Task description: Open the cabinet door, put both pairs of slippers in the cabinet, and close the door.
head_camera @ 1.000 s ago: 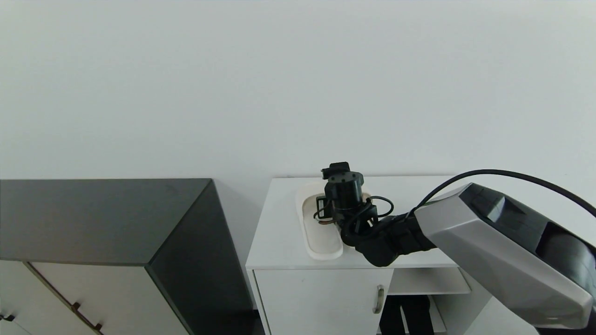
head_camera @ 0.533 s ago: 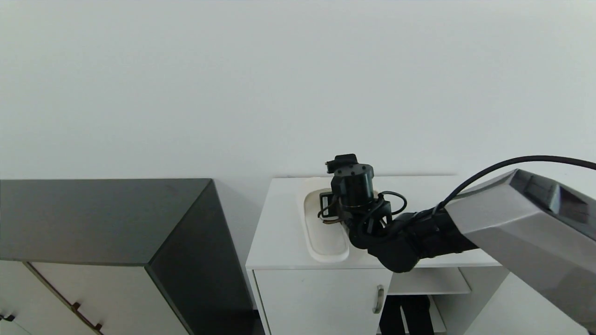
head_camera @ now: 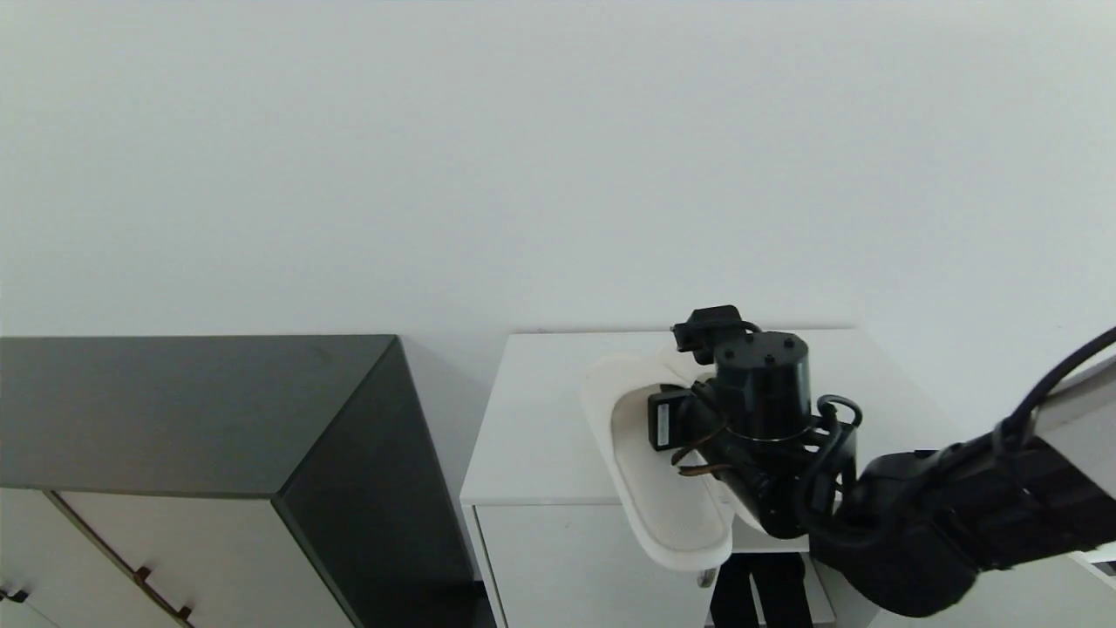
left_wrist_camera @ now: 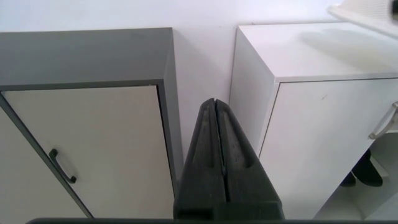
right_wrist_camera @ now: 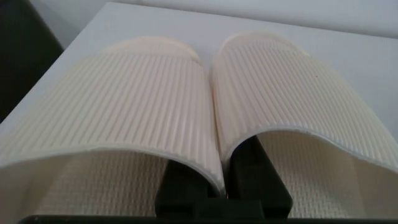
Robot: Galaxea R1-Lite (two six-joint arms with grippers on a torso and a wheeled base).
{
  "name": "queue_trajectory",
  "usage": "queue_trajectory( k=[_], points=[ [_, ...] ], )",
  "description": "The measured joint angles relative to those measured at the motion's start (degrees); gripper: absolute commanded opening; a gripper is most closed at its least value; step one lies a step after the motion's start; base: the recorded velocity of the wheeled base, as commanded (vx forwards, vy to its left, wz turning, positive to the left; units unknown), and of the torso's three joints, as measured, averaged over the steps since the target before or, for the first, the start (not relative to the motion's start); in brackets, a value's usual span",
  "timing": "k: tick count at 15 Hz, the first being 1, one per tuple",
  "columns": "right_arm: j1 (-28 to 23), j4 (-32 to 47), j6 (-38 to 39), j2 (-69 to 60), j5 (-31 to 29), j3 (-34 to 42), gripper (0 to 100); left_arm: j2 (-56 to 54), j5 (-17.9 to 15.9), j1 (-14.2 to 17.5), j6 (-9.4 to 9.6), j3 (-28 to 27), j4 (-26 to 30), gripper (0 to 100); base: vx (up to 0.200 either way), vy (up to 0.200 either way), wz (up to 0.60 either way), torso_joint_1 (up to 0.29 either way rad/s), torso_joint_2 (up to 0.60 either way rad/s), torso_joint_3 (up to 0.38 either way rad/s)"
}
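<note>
A pair of cream slippers [head_camera: 664,488] hangs tilted over the front edge of the white cabinet [head_camera: 532,419], held side by side. My right gripper [head_camera: 690,436] is shut on their adjoining inner walls; in the right wrist view its fingers [right_wrist_camera: 186,183] pinch where the two ribbed slippers [right_wrist_camera: 149,106] meet. A pair of black slippers [head_camera: 767,593] stands in the cabinet's open right compartment. The left door [head_camera: 567,558] is closed. My left gripper [left_wrist_camera: 216,149] is shut on nothing, low in front of the gap between the two cabinets.
A grey-topped cabinet [head_camera: 174,410] with pale doors stands left of the white one, a narrow gap between them. The white door's handle [left_wrist_camera: 384,121] sits beside the open compartment. A plain wall rises behind.
My right arm has drawn back and to the right with the cream slippers, lifting them off the cabinet top until they overhang its front edge.
</note>
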Motion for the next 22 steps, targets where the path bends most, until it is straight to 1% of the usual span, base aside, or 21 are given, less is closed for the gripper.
queue_trajectory(
  k=[2,3,10,21,22],
  points=[
    [0.11,-0.51,-0.04,-4.67,5.21,5.27,0,0.0,0.04,0.0,-0.13,0.0,0.0,0,0.0,0.0,0.0,0.0,0.0,0.0],
    [-0.02,-0.49,-0.06,-6.21,6.17,6.84,0,0.0,0.02,0.0,-0.13,0.0,0.0,0,0.0,0.0,0.0,0.0,0.0,0.0],
    [-0.4,-0.93,-0.06,-7.95,6.06,8.48,0,0.0,0.06,0.0,-0.16,0.0,0.0,0,0.0,0.0,0.0,0.0,0.0,0.0],
    [-0.49,-0.98,-0.15,-6.99,6.0,8.74,0,0.0,0.0,0.0,-0.22,0.0,0.0,0,-0.2,0.0,0.0,0.001,0.0,0.002],
    [-0.49,-0.93,-0.15,-6.9,6.02,8.85,0,0.0,-0.02,0.0,-0.2,0.0,0.0,0,0.0,0.0,0.0,0.0,0.0,0.0]
  ],
)
